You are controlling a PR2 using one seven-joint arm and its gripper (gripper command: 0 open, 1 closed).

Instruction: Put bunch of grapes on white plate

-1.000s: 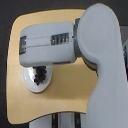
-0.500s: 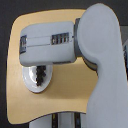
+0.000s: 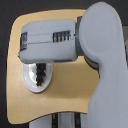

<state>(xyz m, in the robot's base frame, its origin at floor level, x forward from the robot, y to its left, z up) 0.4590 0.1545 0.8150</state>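
**Grapes Positioned on Plate, Arm Overhead**

The robot arm (image 3: pixel 97 55) spans the tabletop (image 3: pixel 70 95) from the exterior view's right, its boxy forearm extending over the plate area, presumably withdrawing from the dish. The white plate (image 3: pixel 30 85) sits near the tabletop's edge on the exterior view's left, partly hidden under the forearm. The bunch of grapes (image 3: pixel 40 74) lies lengthwise on the plate, its upper end covered. The claw is hidden beneath the forearm; its opening and any hold cannot be determined.
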